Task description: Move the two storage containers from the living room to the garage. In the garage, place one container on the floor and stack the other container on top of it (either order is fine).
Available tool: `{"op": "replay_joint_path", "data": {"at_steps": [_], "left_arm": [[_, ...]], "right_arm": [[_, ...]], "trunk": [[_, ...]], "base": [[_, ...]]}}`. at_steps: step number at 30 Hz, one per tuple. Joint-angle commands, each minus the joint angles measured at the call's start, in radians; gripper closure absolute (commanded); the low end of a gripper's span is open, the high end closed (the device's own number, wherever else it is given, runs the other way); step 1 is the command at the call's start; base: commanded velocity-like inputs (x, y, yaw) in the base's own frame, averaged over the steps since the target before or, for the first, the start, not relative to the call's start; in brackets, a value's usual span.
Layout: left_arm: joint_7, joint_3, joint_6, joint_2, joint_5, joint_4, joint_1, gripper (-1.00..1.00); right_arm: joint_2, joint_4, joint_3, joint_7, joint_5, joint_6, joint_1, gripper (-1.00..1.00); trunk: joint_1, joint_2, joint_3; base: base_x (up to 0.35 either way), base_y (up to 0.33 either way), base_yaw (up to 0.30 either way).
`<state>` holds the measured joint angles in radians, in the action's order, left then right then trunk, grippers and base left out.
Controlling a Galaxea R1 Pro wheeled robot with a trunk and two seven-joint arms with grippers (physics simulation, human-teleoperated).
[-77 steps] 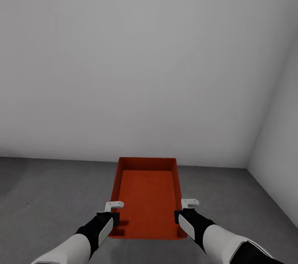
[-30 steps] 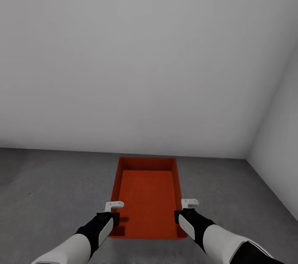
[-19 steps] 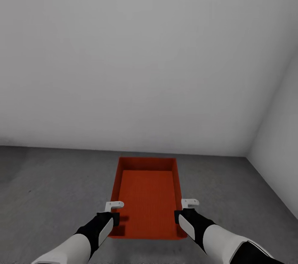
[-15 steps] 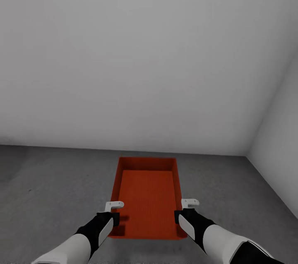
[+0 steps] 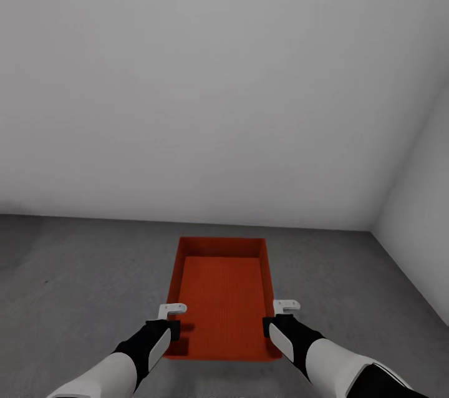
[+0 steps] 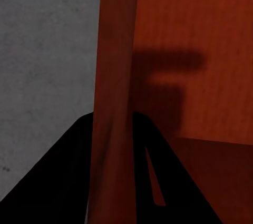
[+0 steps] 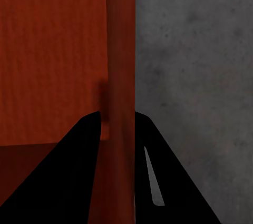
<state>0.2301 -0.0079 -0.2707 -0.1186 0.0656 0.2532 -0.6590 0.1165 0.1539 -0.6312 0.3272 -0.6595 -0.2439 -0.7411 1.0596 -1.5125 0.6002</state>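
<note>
One orange-red storage container (image 5: 221, 298), open-topped and empty, is held in front of me over the dark grey garage floor (image 5: 75, 279). My left gripper (image 5: 173, 328) is shut on the container's left long wall near its closest corner. My right gripper (image 5: 269, 325) is shut on the right long wall at the matching spot. In the left wrist view the container wall (image 6: 113, 76) runs between the dark fingers of the left gripper (image 6: 113, 129). The right wrist view shows the container wall (image 7: 121, 50) pinched the same way in the right gripper (image 7: 118, 124).
A pale grey wall (image 5: 187, 73) stands straight ahead and meets a second wall (image 5: 424, 198) in a corner at the right. Rough grey concrete spreads on both sides of the container and beyond it up to the walls.
The whole picture has shifted: the line where wall meets floor sits higher and more floor shows beyond the container, so the camera moved. Both grippers keep the same hold on the container.
</note>
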Motion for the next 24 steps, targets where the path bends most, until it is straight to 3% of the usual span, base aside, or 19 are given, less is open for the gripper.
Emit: {"op": "replay_joint_path", "data": {"at_steps": [1, 24], "left_arm": [[0.01, -0.013, -0.006, -0.011, 0.014, -0.001, 0.001, 1.0], [0.01, -0.013, -0.006, -0.015, 0.014, -0.001, 0.001, 1.0]], "right_arm": [[0.0, 0.002, 0.01, 0.01, 0.035, 0.046, -0.001, 1.0], [0.0, 0.002, 0.01, 0.01, 0.035, 0.046, -0.001, 1.0]], "trunk": [[0.0, -0.001, 0.003], [0.0, -0.001, 0.04]], "base": [[0.0, 0.0, 0.0], [0.0, 0.0, 0.0]]}}
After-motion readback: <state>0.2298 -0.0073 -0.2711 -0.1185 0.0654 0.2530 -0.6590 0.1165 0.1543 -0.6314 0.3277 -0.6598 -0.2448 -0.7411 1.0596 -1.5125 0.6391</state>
